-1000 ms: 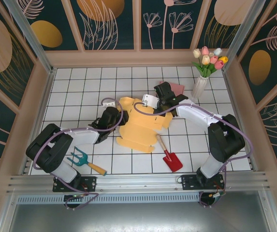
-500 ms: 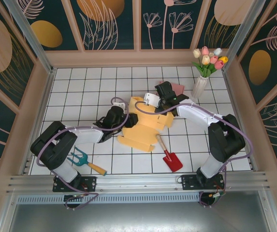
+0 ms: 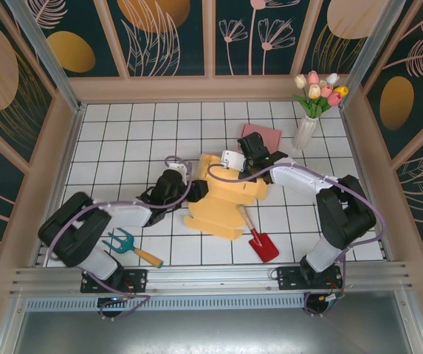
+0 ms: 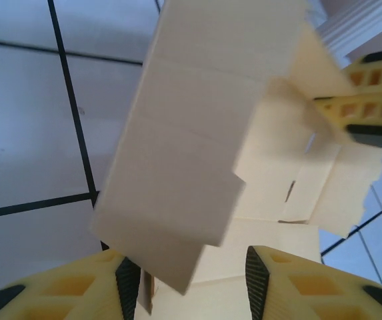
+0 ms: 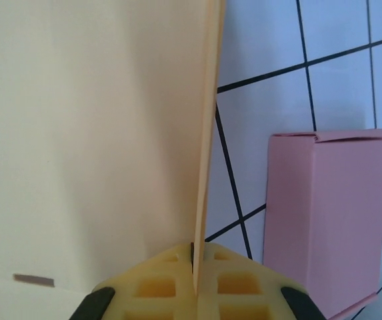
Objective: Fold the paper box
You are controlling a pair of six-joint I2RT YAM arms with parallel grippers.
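Paper box (image 3: 222, 203) closer to trowel (image 3: 263, 245) (pink box (image 3: 261, 135) beyond)

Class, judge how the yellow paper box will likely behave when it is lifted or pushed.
The yellow paper box is probably light and floppy: its thin sheet is pinched edge-on between the shut jaws of the right gripper. Its creased flaps would likely hinge. Pushed, it may slide on the tiled table.

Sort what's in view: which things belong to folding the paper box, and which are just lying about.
In the job:
- paper box, yellow, partly folded
- right gripper, shut on one of its panels
- left gripper, open at a flap

Lying about:
- pink box
- vase of tulips
- red trowel
- teal hand rake
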